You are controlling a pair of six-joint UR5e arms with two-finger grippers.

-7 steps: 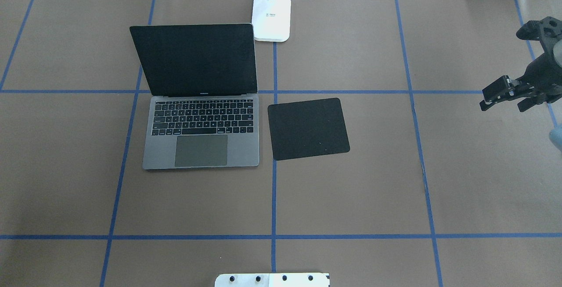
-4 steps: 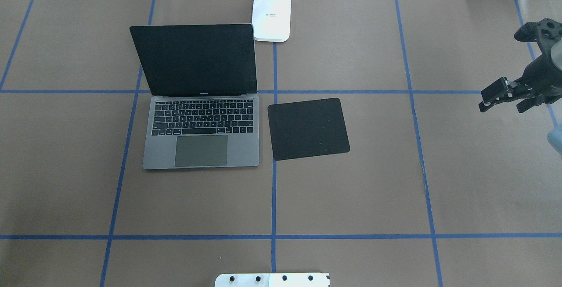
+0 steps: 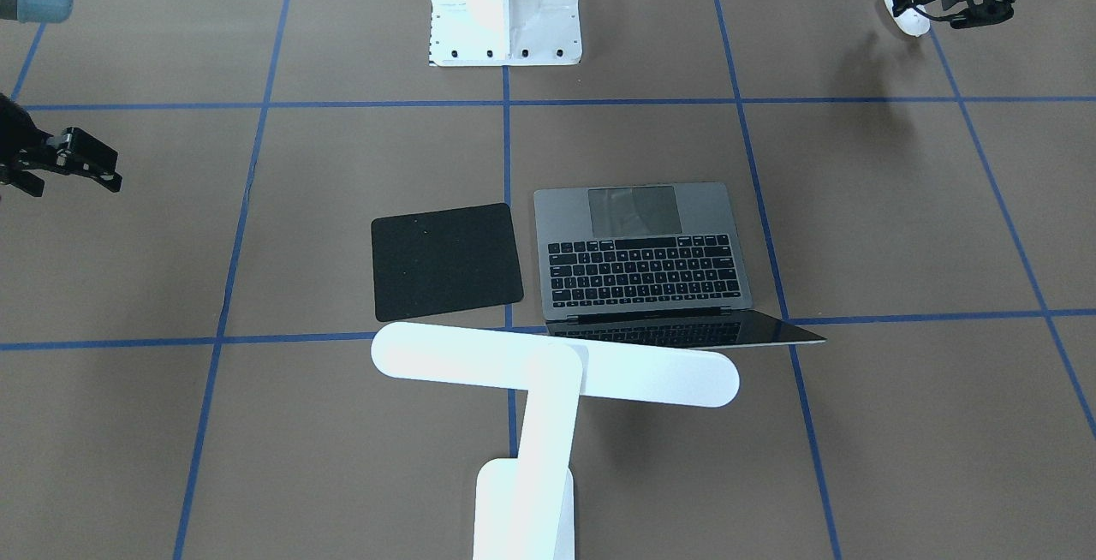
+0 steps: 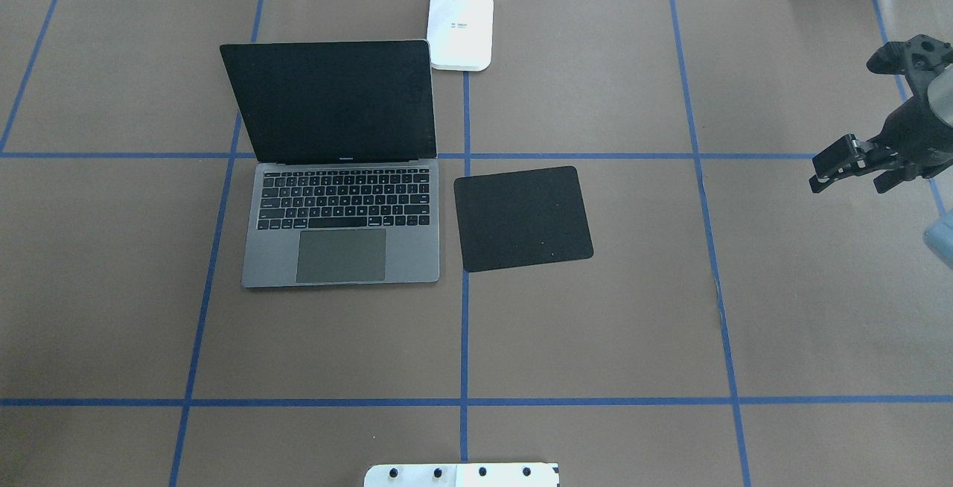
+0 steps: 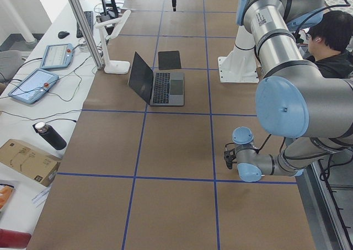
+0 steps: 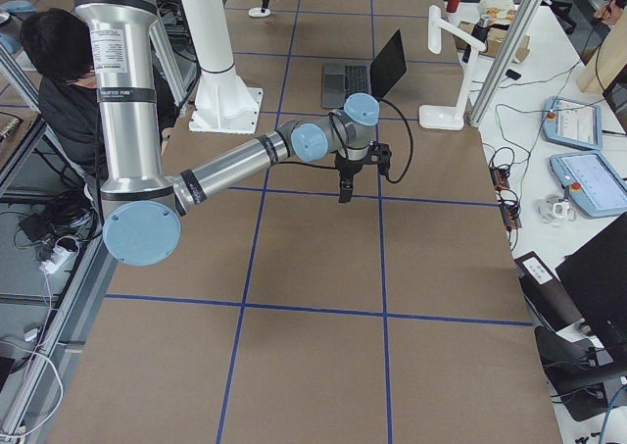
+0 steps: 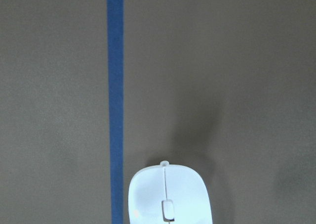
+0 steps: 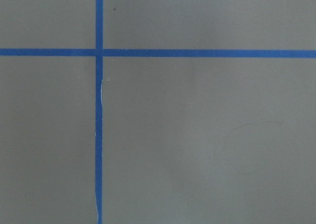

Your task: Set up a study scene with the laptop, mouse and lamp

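The open grey laptop (image 4: 339,226) sits left of centre, screen up. Behind its right corner stands the white lamp (image 4: 461,29), whose bar head (image 3: 556,367) reaches across above the laptop's screen edge. The white mouse (image 3: 906,22) lies on the table at my far left, and it fills the bottom of the left wrist view (image 7: 170,197). My left gripper (image 3: 918,10) hangs right over it. Its fingers are open. My right gripper (image 4: 849,185) hovers open and empty at the table's right edge.
A flat black square pad (image 4: 523,219) lies just right of the laptop. The white robot pedestal (image 3: 505,3) stands at the table's near edge. A person (image 5: 331,40) sits beside the robot. Tablets and cables lie beyond the table's far edge.
The right gripper has hardly moved in the overhead view. The laptop, lamp and pad have not moved.
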